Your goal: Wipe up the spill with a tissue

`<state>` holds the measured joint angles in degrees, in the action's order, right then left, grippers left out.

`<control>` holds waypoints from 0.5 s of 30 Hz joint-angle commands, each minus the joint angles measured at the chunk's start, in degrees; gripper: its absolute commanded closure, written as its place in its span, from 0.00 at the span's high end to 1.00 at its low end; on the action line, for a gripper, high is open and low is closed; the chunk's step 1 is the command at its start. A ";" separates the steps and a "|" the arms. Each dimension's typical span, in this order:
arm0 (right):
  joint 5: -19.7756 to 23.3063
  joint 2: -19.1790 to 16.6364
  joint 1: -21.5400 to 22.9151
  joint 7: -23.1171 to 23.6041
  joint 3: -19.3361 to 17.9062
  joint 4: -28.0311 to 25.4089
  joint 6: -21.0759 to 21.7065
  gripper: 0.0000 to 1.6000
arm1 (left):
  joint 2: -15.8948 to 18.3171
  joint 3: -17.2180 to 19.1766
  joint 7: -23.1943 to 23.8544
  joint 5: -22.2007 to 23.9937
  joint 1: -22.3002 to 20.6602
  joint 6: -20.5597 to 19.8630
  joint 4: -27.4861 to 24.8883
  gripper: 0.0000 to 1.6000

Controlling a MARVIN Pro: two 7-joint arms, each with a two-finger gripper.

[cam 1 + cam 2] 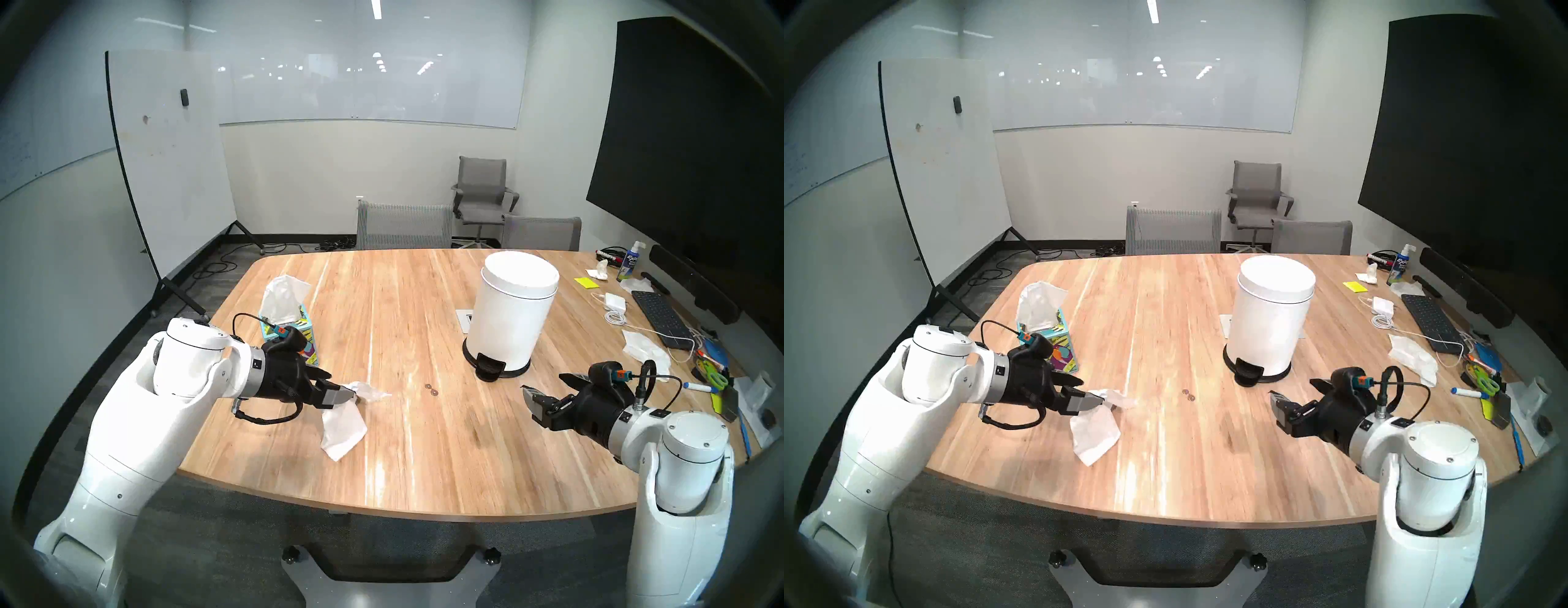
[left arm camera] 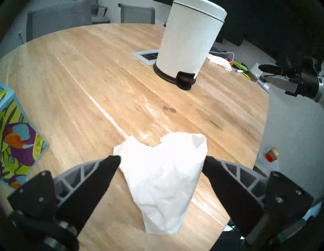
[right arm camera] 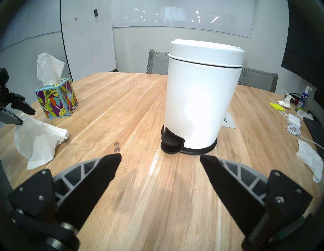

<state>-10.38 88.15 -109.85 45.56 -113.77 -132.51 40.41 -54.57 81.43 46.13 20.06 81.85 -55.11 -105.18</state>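
The spill [image 1: 430, 388] is two small dark-brown spots on the wooden table [image 1: 424, 458], in front of the white bin; it also shows in the left wrist view [image 2: 169, 109]. A crumpled white tissue [image 1: 343, 429] lies on the table to the spill's left. My left gripper [image 1: 341, 385] hovers open at the tissue's upper end. In its wrist view the tissue [image 2: 163, 184] sits between the spread fingers, which stand apart from it. My right gripper [image 1: 544, 382] hangs open and empty to the right of the spill.
A leaf-print tissue box [image 1: 292, 331] with a sheet sticking out stands behind my left gripper. A white pedal bin [image 1: 511, 314] stands just behind the spill. A keyboard [image 1: 659, 316], cables, pens and loose tissues [image 1: 645, 348] crowd the table's right edge.
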 commanded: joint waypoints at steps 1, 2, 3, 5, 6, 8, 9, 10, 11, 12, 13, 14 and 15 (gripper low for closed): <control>0.04 -0.03 0.07 0.00 -0.14 -1.04 -0.03 1.00 | 0.44 -1.42 -1.50 -0.71 -2.92 0.11 -0.86 1.00; 0.04 -0.03 0.07 0.00 -0.14 -1.04 -0.03 1.00 | 0.42 -1.76 -1.75 -0.90 -3.12 0.11 -0.71 1.00; 0.04 -0.03 0.07 0.00 -0.14 -1.04 -0.03 1.00 | 0.35 -2.53 -2.17 -1.55 -3.47 0.11 -0.38 1.00; 0.04 -0.03 0.07 0.00 -0.14 -1.05 -0.03 1.00 | -0.29 -3.26 -2.73 -2.04 -3.88 0.11 0.44 1.00; 0.04 -0.03 0.07 0.00 -0.14 -1.05 -0.03 1.00 | -0.51 -3.50 -2.92 -2.21 -4.04 0.11 0.74 1.00; 0.04 -0.03 0.07 0.00 -0.14 -1.05 -0.02 1.00 | -0.86 -3.56 -3.33 -2.30 -4.01 0.11 0.92 1.00; 0.04 -0.03 0.07 0.00 -0.14 -1.05 -0.02 1.00 | -1.02 -3.38 -3.41 -2.15 -3.96 0.11 0.93 1.00; 0.04 -0.03 0.07 0.00 -0.14 -1.05 -0.03 1.00 | -1.02 -3.24 -3.31 -1.98 -4.00 0.11 0.87 1.00; 0.04 -0.03 0.07 0.00 -0.14 -1.04 -0.03 1.00 | -0.84 -2.92 -3.05 -1.54 -3.97 0.11 0.60 1.00; 0.04 -0.03 0.07 0.00 -0.14 -1.04 -0.03 1.00 | -0.57 -2.63 -2.76 -1.18 -3.90 0.11 0.29 1.00; 0.04 -0.03 0.08 0.00 -0.14 -1.04 -0.03 1.00 | -0.23 -2.25 -2.40 -0.88 -3.66 0.11 -0.15 1.00; 0.04 -0.04 0.08 0.00 -0.14 -1.03 -0.03 1.00 | 0.13 -1.93 -2.18 -0.63 -3.37 0.11 -0.62 1.00; 0.04 -0.04 0.08 0.00 -0.14 -1.03 -0.03 1.00 | 0.13 -1.93 -2.18 -0.63 -3.37 0.11 -0.62 1.00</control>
<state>-10.38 88.15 -109.85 45.56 -113.77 -132.52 40.41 -54.89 77.66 42.73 17.50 79.21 -55.11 -103.94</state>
